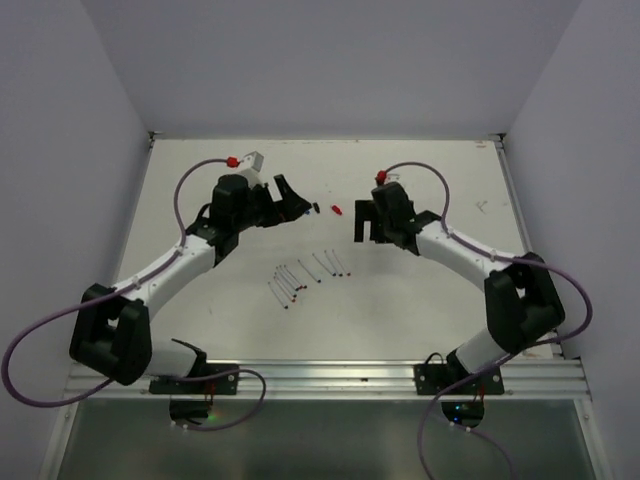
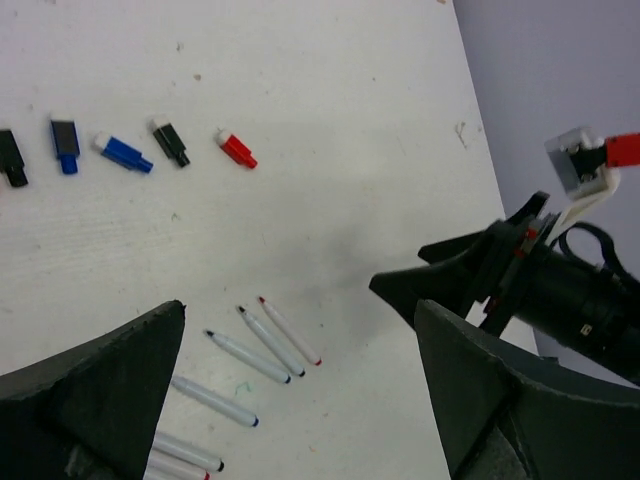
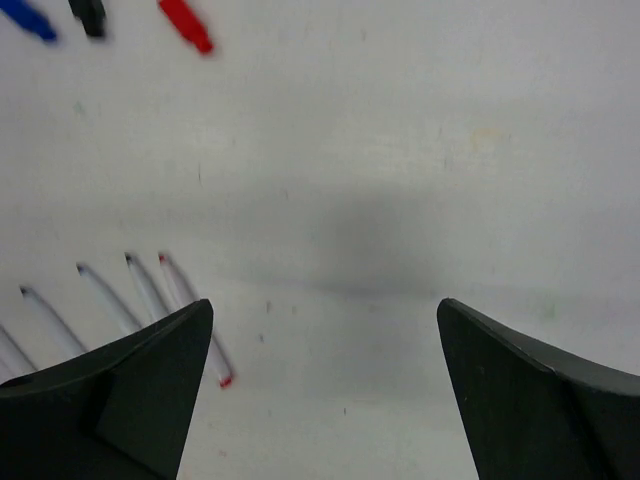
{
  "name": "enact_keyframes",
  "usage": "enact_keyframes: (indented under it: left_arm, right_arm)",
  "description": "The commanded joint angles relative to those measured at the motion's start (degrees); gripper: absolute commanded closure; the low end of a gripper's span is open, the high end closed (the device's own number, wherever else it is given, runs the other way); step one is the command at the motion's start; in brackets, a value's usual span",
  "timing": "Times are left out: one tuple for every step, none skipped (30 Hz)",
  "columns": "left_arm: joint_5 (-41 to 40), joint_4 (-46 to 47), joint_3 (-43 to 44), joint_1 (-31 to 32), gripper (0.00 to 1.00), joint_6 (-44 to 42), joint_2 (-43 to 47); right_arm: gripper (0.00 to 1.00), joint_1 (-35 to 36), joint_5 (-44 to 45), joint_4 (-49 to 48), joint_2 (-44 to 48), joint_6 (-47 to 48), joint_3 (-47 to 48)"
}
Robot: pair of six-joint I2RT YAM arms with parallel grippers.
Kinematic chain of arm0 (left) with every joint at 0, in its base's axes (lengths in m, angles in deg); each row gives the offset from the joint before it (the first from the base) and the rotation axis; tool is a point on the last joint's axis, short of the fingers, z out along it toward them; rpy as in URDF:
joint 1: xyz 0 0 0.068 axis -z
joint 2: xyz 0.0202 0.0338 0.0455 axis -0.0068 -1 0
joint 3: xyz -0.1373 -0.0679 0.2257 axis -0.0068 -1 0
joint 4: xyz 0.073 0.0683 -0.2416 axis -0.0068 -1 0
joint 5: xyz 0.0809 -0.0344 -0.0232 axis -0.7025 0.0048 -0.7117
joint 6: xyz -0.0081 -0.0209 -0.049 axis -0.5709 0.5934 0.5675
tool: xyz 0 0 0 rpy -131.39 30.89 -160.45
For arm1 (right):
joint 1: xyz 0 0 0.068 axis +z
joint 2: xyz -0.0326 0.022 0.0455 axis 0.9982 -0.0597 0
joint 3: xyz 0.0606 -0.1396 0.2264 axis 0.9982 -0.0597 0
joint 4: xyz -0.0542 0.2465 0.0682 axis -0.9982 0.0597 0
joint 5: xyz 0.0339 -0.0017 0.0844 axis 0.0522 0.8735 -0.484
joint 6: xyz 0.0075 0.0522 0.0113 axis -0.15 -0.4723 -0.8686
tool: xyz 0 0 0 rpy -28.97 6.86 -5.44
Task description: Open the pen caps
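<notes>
Desk [image 1: 440, 300]: flat white desk top; carried the pens, the caps and both arm bases along its near edge.

Left hand [image 1: 293, 197] [image 2: 300, 312]: black, two-fingered; hung above the far half of the desk with fingers [image 2: 100, 390] spread wide; held nothing and touched nothing; pointed toward the middle of the desk.

Right hand [image 1: 358, 222] [image 3: 322, 305]: black, two-fingered; hung with fingers [image 3: 540, 390] spread just as wide and empty; faced the left hand across a gap of desk where a red cap lay.

Pen caps [image 1: 336, 210] [image 2: 237, 149] [image 3: 186, 25]: short, stubby plastic cylinders in red, blue and black; lay loose on the desk beyond the pens and well apart from them; formed a rough row of five in the left wrist view, in the order black, blue, blue, black, red; showed from above as a red one between the two hands and a black one just beside the left hand; appeared blurred at the top edge of the right wrist view.

Pens [image 1: 288, 285] [image 2: 262, 343] [image 3: 150, 290]: thin markers with white-grey barrels; lay side by side, slanted, in a loose row at mid-desk, between the two arms and nearer the bases than either hand; showed small bare tips in red, blue and black; lay partly hidden behind the near fingers in both wrist views.
</notes>
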Motion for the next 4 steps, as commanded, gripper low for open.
enact_keyframes:
  left_arm:
    - [2.32, 9.52, -7.84, -0.37, 0.0, 4.37, 6.34]
    - [2.85, 10.93, -9.86, -0.37, 0.0, 5.94, 7.31]
    - [3.29, 13.73, -13.79, -0.37, 0.0, 6.91, 8.1]
    - [5.47, 16.02, -16.01, -0.37, 0.0, 9.19, 9.76]
  right_arm:
    - [0.01, 4.94, 5.22, 2.55, 10.08, -1.21, -10.46]
    - [0.01, 5.12, 2.17, 1.5, 15.07, -2.0, -12.75]
    - [0.01, 5.12, 0.83, -0.95, 17.56, -2.35, -15.03]
    - [0.01, 5.3, 0.04, -1.84, 19.76, -2.79, -18.88]
